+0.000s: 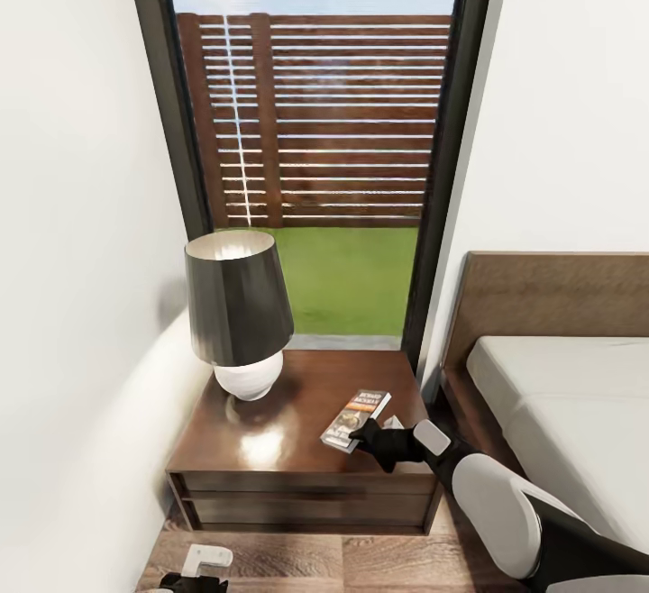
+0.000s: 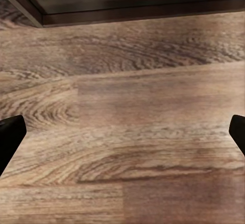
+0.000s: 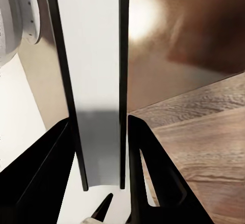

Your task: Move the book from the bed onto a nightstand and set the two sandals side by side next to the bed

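Wood: glossy dark-brown nightstand (image 1: 270,449), squarish, with two drawer fronts; its polished tabletop mirrors the lamp and a bright patch of light.
Book: thin paperback (image 1: 355,420) with a dark cover, orange band and white lettering, held in the air above the right front part of the tabletop, its near end between the right hand's fingers.
Right hand: black (image 1: 371,437), closed on the book; in the right wrist view the two black fingers (image 3: 51,173) press on either side of the book (image 3: 99,81), seen edge-on as a pale slab of pages with thin dark covers.
Right arm: smooth white shell with black joints (image 1: 505,503), reaching in from the lower right.
Left hand: low over the floor (image 1: 194,575); in the left wrist view its black fingertips (image 2: 10,137) stand far apart at the two edges, with nothing between them.
Lamp: tapered dark shade with a pale inside (image 1: 236,300) on a round white ribbed base, at the back left of the tabletop.
Floor: light-brown planks with strong swirling grain (image 2: 122,132).
Bed: brown wooden headboard and frame, plain pale-grey mattress (image 1: 559,395), just right of the nightstand.
Window: tall, black-framed (image 1: 451,169), showing a brown slatted fence and green grass.
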`<state>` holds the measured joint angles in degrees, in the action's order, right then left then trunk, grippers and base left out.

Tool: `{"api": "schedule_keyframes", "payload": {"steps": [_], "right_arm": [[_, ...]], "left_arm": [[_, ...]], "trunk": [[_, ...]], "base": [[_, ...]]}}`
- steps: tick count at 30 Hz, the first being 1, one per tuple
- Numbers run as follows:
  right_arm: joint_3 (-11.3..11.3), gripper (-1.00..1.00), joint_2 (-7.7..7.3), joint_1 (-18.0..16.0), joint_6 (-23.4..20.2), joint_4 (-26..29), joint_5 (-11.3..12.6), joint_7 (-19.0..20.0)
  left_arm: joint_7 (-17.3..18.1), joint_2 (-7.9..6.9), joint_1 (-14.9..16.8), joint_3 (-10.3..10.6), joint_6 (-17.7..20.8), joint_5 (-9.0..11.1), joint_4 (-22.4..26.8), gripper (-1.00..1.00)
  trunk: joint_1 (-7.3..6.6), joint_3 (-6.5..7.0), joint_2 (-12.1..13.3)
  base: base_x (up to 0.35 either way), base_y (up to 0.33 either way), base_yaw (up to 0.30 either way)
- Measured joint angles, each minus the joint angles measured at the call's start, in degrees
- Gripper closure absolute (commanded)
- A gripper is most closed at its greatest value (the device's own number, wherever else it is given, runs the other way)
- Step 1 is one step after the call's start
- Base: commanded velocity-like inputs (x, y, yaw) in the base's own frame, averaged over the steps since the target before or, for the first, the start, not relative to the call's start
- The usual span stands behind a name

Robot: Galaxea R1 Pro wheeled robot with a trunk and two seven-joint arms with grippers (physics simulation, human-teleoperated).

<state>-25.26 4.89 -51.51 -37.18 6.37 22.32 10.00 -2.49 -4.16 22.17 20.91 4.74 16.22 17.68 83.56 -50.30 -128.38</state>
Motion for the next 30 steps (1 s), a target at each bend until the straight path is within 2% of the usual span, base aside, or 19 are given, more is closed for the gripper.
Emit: {"api": "schedule_keyframes", "payload": {"steps": [30], "right_arm": [[0.0,1.00,0.02,-0.1,0.0,-0.1,0.0,0.0]], "left_arm": [[-0.1,0.05,0.0,0.1,0.0,0.0,-0.1,-1.00]], "trunk": [[0.00,0.00,0.0]], "base": [[0.061,0.025,0.000]]}}
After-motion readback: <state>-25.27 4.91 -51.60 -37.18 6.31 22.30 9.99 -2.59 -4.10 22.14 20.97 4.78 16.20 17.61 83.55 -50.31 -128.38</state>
